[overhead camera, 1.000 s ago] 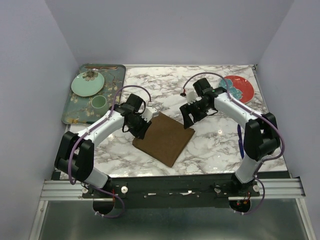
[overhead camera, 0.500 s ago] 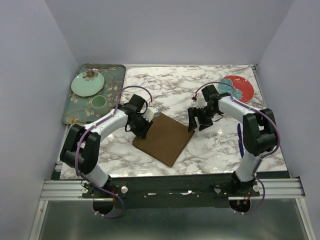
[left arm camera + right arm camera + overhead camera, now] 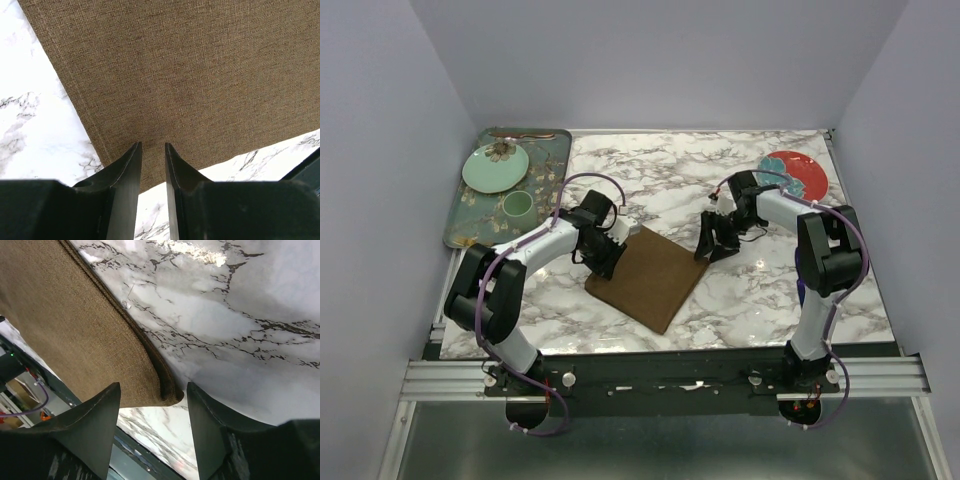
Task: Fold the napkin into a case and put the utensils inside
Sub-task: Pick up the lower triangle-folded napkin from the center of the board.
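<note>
The brown napkin (image 3: 650, 275) lies folded flat, a rough square, on the marble table (image 3: 670, 170). My left gripper (image 3: 603, 255) rests low over its left edge; in the left wrist view the jaws (image 3: 151, 145) stand a narrow gap apart over the flat cloth (image 3: 175, 75), pinching nothing. My right gripper (image 3: 708, 245) is wide open at the napkin's right corner; in the right wrist view the jaws (image 3: 154, 387) straddle the doubled corner (image 3: 75, 330). The blue-handled utensil (image 3: 801, 290) lies at the table's right, partly behind my right arm. The copper utensil (image 3: 525, 135) lies on the tray's far edge.
A dark green floral tray (image 3: 460, 215) at the back left holds a mint plate (image 3: 495, 167) and a small green cup (image 3: 517, 205). A red plate (image 3: 800, 175) sits at the back right. Walls close in the table on three sides.
My right gripper has come down and back toward the napkin's right corner, and the arm has folded in. My left gripper has stayed at the left edge.
</note>
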Robot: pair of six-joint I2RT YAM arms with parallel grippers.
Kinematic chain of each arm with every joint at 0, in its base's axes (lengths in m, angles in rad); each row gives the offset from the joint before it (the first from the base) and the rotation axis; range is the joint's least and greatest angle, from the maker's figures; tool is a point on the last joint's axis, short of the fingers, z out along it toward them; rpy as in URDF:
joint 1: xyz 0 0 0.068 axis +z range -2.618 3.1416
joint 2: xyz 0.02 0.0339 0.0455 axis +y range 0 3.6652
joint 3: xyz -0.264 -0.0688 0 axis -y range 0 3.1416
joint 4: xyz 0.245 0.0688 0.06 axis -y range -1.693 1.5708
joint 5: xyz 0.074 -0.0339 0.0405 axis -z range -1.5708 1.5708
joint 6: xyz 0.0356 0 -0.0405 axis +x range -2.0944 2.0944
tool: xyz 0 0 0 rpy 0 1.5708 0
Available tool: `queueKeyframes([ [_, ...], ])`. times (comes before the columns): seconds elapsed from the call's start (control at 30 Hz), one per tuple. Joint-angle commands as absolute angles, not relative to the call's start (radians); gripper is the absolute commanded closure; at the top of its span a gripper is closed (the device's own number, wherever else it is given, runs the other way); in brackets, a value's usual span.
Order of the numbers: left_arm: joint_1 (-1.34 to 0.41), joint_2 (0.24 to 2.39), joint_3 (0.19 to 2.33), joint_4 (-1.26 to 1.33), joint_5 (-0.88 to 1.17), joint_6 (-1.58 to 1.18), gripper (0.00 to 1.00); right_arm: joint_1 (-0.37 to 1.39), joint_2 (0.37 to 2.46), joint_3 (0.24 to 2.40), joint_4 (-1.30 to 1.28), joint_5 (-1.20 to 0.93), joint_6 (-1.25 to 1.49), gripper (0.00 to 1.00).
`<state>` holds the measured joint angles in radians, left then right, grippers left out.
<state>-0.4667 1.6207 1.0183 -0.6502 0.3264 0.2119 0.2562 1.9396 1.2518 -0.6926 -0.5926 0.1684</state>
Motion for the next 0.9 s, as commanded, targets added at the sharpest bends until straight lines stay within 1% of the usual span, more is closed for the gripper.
queueKeyframes([
  [0.0, -0.476, 1.631, 1.003, -0.630, 0.344, 0.195, 0.67, 0.241, 1.962, 1.236, -0.703, -0.615, 0.186, 0.36],
  [0.17, -0.477, 1.637, 1.003, -0.623, 0.347, 0.186, 0.67, 0.229, 1.976, 1.239, -0.727, -0.614, 0.181, 0.41],
  [0.27, -0.479, 1.637, 1.003, -0.621, 0.347, 0.186, 0.67, 0.224, 1.983, 1.246, -0.729, -0.606, 0.178, 0.48],
  [0.37, -0.479, 1.641, 1.005, -0.618, 0.348, 0.186, 0.67, 0.219, 1.985, 1.262, -0.729, -0.606, 0.178, 0.58],
  [0.4, -0.479, 1.641, 1.006, -0.620, 0.348, 0.184, 0.67, 0.218, 1.986, 1.269, -0.729, -0.603, 0.178, 0.65],
  [0.47, -0.479, 1.644, 1.006, -0.617, 0.348, 0.181, 0.67, 0.216, 1.988, 1.293, -0.729, -0.606, 0.164, 0.72],
  [0.5, -0.477, 1.647, 1.006, -0.617, 0.348, 0.176, 0.67, 0.216, 1.990, 1.301, -0.730, -0.606, 0.157, 0.80],
  [0.6, -0.476, 1.651, 1.014, -0.612, 0.351, 0.164, 0.67, 0.216, 1.983, 1.335, -0.738, -0.612, 0.118, 0.94],
  [0.63, -0.476, 1.651, 1.019, -0.611, 0.351, 0.160, 0.66, 0.216, 1.980, 1.341, -0.739, -0.624, 0.098, 0.97],
  [0.67, -0.471, 1.648, 1.023, -0.607, 0.354, 0.156, 0.66, 0.216, 1.980, 1.345, -0.744, -0.629, 0.091, 0.99],
  [0.77, -0.447, 1.591, 1.014, -0.557, 0.406, 0.155, 0.66, 0.216, 1.973, 1.350, -0.755, -0.647, 0.063, 0.99],
  [0.8, -0.446, 1.560, 1.000, -0.525, 0.470, 0.156, 0.66, 0.216, 1.970, 1.341, -0.753, -0.647, 0.057, 0.99],
  [0.87, -0.449, 1.459, 0.948, -0.396, 0.514, 0.160, 0.66, 0.216, 1.965, 1.330, -0.750, -0.644, 0.049, 0.99],
])
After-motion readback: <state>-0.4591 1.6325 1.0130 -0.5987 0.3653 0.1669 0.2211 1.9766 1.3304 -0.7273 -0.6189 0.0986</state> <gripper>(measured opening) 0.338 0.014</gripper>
